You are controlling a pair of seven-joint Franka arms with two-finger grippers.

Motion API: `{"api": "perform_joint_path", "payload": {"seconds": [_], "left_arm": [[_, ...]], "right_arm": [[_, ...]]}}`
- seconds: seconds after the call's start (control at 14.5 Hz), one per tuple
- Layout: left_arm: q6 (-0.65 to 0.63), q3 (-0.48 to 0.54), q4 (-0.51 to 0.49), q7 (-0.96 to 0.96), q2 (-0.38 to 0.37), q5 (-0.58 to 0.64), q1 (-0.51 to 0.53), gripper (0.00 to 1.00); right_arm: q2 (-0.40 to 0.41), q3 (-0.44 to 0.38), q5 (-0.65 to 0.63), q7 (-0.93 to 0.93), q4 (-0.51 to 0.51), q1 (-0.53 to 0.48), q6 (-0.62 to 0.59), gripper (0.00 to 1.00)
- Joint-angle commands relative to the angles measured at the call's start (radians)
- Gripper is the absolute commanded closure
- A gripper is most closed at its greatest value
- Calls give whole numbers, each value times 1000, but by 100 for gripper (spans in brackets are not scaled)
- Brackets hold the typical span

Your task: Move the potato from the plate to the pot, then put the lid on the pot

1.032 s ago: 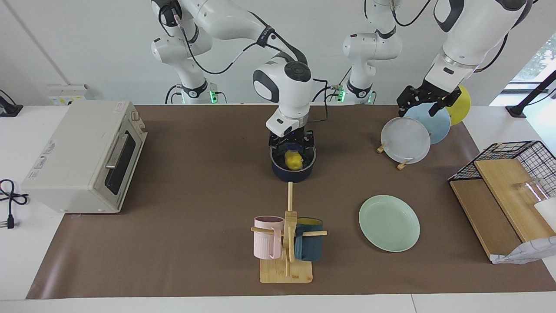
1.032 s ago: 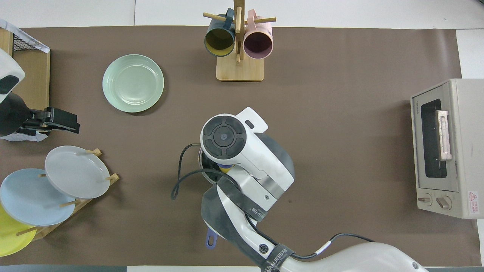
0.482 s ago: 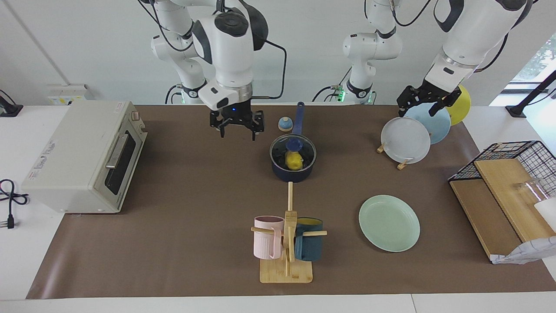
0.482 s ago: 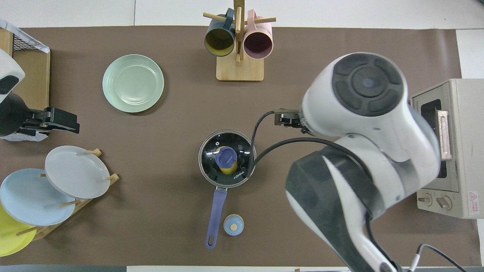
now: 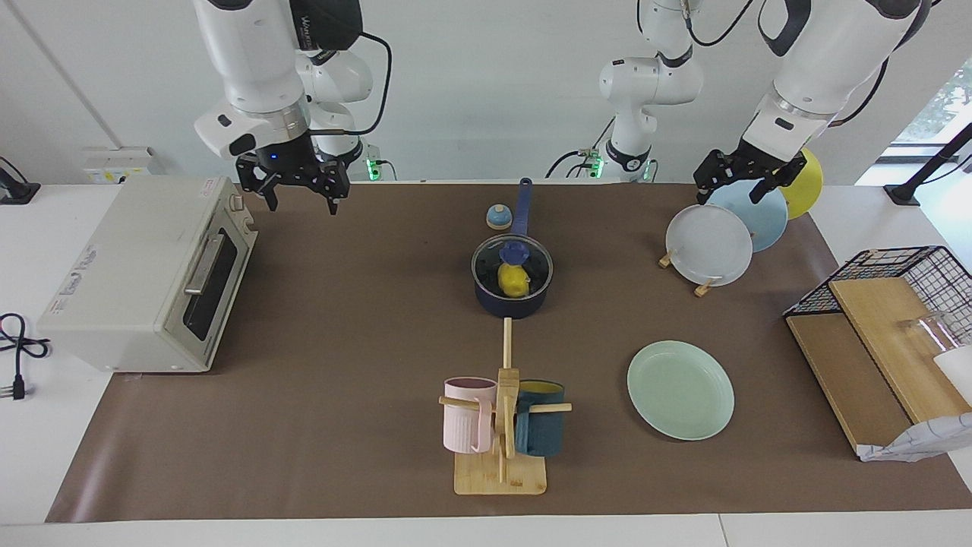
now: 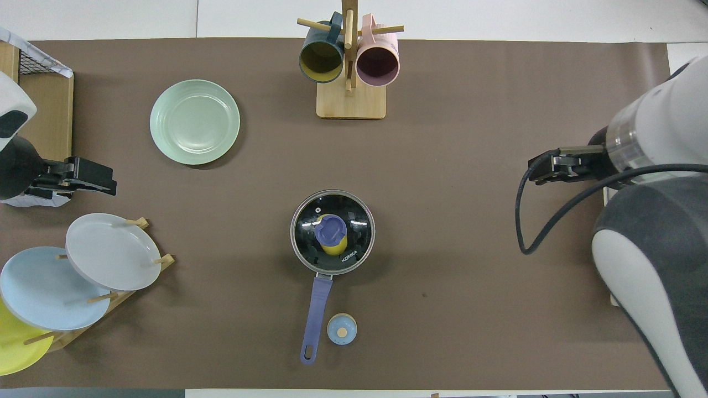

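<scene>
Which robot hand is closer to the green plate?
Left. The left gripper hangs over the plate rack, at the same end of the table as the green plate. The right gripper is up by the toaster oven, at the right arm's end.

"KONKA" on lid (image 6: 332, 232), "WANJEED" on right arm (image 5: 311, 26)

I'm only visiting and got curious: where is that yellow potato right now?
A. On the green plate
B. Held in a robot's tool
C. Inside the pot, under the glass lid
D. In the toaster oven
C: the potato shows through the lid seated on the pot, and the plate is bare.
</scene>
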Motion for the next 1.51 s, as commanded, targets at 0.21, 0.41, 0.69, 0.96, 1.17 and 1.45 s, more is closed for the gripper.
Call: {"api": "perform_joint_path", "payload": {"seconds": [0.21,0.41,0.69,0.96,1.17,1.45], "left_arm": [[3,-6,-5,-10,-5,0,10,0],[4,-6,-5,-10,-5,0,10,0],[4,-6,-5,-10,-5,0,9,0],[3,-6,-5,-10,-5,0,10,0],[4,-6,-5,-10,-5,0,10,0],[3,-6,-5,-10,-5,0,10,0]], "right_arm": [[24,-165,54,-237,6,9,-13,0],[-16,-179,43,-236,-67,4,-17,0],[-22,-173,51,-236,-87,-7,-20,0],[-19,-184,46,-230,-72,-2,-48,0],[-22,-195,51,-229,-67,-2,-50,0],[-27,-204,60,-232,-81,4,-36,0]]}}
